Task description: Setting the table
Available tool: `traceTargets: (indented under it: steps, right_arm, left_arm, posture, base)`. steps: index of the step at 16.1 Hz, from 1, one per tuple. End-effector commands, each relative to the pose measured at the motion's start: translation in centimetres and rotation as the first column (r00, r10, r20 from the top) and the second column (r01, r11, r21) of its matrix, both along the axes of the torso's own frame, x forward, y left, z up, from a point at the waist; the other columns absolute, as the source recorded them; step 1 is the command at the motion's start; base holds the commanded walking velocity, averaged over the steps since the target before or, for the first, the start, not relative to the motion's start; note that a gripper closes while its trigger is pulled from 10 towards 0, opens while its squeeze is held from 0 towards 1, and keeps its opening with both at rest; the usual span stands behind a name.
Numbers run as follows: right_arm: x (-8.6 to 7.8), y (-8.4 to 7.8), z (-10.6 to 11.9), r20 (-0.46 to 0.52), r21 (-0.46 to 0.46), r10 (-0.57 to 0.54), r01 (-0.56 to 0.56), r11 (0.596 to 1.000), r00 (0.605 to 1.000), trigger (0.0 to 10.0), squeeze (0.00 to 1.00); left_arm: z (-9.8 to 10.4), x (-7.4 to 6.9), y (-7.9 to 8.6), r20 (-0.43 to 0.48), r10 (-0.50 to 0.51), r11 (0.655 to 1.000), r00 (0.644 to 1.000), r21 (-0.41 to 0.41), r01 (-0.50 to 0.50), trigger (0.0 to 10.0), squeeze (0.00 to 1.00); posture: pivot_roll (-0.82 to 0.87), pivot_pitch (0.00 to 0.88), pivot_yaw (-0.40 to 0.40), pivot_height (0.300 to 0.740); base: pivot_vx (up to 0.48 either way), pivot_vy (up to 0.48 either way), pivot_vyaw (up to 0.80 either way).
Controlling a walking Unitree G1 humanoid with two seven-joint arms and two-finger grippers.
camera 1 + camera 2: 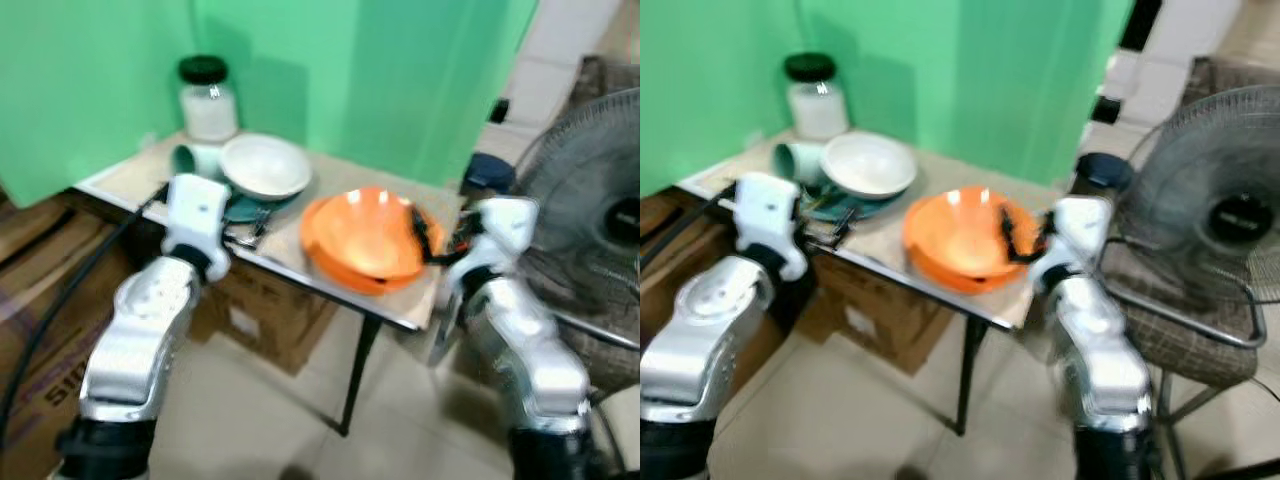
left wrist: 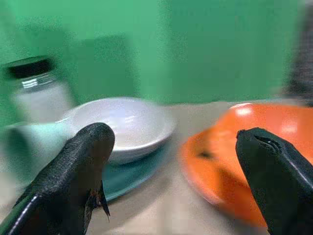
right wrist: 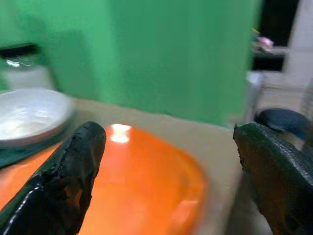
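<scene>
1. The two eye views look forward and down from the head, sharing the surface [image 1: 400, 305], the orange bowl [image 1: 362, 238] and the white bowl [image 1: 264, 166].
2. Left wrist view – low, close over the surface, facing both bowls.
3. Right wrist view – nearer still to the orange bowl.

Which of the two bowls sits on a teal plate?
The white bowl, resting on the teal plate near the jar. The orange bowl sits on an orange plate.
</scene>
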State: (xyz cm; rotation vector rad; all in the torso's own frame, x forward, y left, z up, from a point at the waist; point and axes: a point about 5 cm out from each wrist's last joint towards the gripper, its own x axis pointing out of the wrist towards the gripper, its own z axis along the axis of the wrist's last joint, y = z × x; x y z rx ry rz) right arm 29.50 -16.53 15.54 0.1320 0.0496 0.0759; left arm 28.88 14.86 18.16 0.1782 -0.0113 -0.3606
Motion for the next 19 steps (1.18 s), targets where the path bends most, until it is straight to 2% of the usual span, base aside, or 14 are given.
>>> traceTargets:
  steps: [1,3,4,5,6,7,9,10,11,12,15,19]
  right_arm:
    - [0.4,-0.8,-0.2,-0.072,0.009,-0.034,0.035,0.999,0.997,10.0,0.00]
    - [1.1,-1.7,-0.7,-0.185,0.050,-0.050,0.061,0.997,0.981,10.0,0.00]
    - [1.2,-1.8,-0.8,-0.205,0.051,-0.050,0.062,0.997,0.977,10.0,0.00]
    - [1.4,-1.8,-1.4,-0.285,0.113,-0.030,0.064,0.992,0.958,10.0,0.00]
    - [1.8,-1.5,-2.0,-0.355,0.214,0.007,0.074,0.974,0.935,10.0,0.00]
    - [2.2,-1.0,-2.2,-0.402,0.282,0.042,0.080,0.956,0.914,10.0,0.00]
    - [2.7,-0.3,-2.3,-0.437,0.354,0.088,0.081,0.932,0.895,10.0,0.00]
    - [2.7,0.0,-2.3,-0.452,0.374,0.108,0.079,0.924,0.885,7.5,0.00]
    - [2.7,0.4,-2.4,-0.467,0.407,0.136,0.075,0.911,0.874,2.7,0.00]
    - [2.7,0.8,-2.4,-0.465,0.447,0.172,0.063,0.893,0.868,0.0,0.00]
    - [2.7,1.4,-2.1,-0.453,0.504,0.228,0.037,0.863,0.862,0.0,0.00]
    - [2.8,2.0,-2.2,-0.442,0.519,0.247,0.022,0.854,0.862,0.0,0.00]
  left_arm:
    - [0.3,-0.2,-0.5,0.012,-0.067,0.998,0.998,0.002,0.067,10.0,1.00]
    - [0.2,-0.8,-1.1,-0.010,-0.211,0.977,0.977,0.008,0.211,10.0,1.00]
    - [0.1,-0.9,-1.2,-0.020,-0.233,0.972,0.972,0.004,0.233,10.0,1.00]
    - [-0.2,-1.5,-1.4,-0.051,-0.314,0.949,0.948,0.010,0.315,10.0,1.00]
    - [-0.7,-2.2,-1.6,-0.102,-0.406,0.911,0.908,0.040,0.411,10.0,1.00]
    - [-1.0,-2.5,-1.5,-0.136,-0.438,0.893,0.889,0.046,0.447,10.0,0.86]
    - [-1.0,-2.5,-1.1,-0.141,-0.442,0.891,0.886,0.050,0.452,10.0,0.78]
    - [-0.9,-2.5,-0.9,-0.144,-0.443,0.890,0.885,0.051,0.453,10.0,0.77]
    - [-0.9,-2.6,-0.8,-0.147,-0.445,0.889,0.883,0.050,0.456,10.0,0.77]
    - [-0.9,-2.7,-0.6,-0.152,-0.449,0.887,0.881,0.045,0.460,10.0,0.77]
    - [-1.0,-2.9,-0.1,-0.180,-0.462,0.877,0.868,0.052,0.477,10.0,0.77]
    - [-1.0,-2.8,0.1,-0.184,-0.457,0.878,0.870,0.063,0.475,10.0,0.77]
  posture:
    - [0.12,0.000,-0.025,0.740]
    - [0.11,0.000,-0.028,0.740]
    - [0.11,0.000,-0.028,0.740]
    - [0.11,0.000,-0.031,0.740]
    - [0.11,0.000,-0.031,0.740]
    - [0.11,0.000,-0.034,0.740]
    - [0.11,0.000,-0.037,0.740]
    - [0.11,0.000,-0.040,0.740]
    - [0.12,0.000,-0.044,0.740]
    - [0.12,0.000,-0.045,0.740]
    - [0.12,0.000,-0.043,0.740]
    - [0.12,0.000,-0.043,0.740]
  base:
    - [0.000,0.000,0.00]
    - [0.000,0.000,0.00]
    - [0.000,0.000,0.00]
    - [0.000,0.000,0.00]
    - [0.000,0.000,0.00]
    - [0.000,0.000,0.00]
    - [0.000,0.000,0.00]
    - [0.000,0.000,0.00]
    - [0.000,0.000,0.00]
    - [0.000,0.000,0.00]
    - [0.000,0.000,0.00]
    - [0.000,0.000,0.00]
